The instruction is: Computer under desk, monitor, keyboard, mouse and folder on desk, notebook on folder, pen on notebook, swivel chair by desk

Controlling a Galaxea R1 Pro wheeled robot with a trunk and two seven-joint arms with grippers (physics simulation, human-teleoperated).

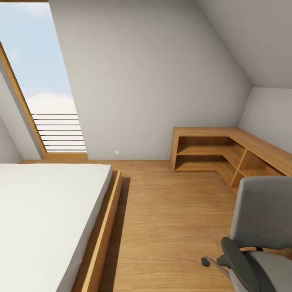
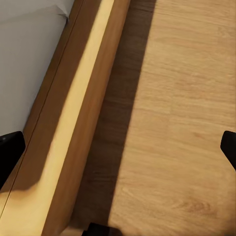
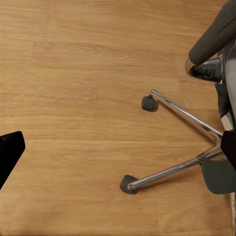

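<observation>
I am in the bedroom, with grey sloped walls and a light wood floor (image 1: pixel 170 227). The swivel chair (image 1: pixel 261 219) stands at the lower right of the head view, grey back and black armrest showing, its seat mostly cut off by the picture's edge. Its chrome base (image 3: pixel 187 147) and two casters lie under my right gripper (image 3: pixel 119 150), which is open with nothing between its fingers. My left gripper (image 2: pixel 119 150) is open too, hanging over the floor beside the bed frame (image 2: pixel 73 132). The desk, folder and other desk items are out of view.
A low bed with a white mattress (image 1: pixel 40 219) and wooden frame (image 1: pixel 103 235) takes up the left. A low wooden corner shelf unit (image 1: pixel 227 154) runs along the far right walls. A tall slanted window (image 1: pixel 44 81) is at the back left. Open floor lies between bed and chair.
</observation>
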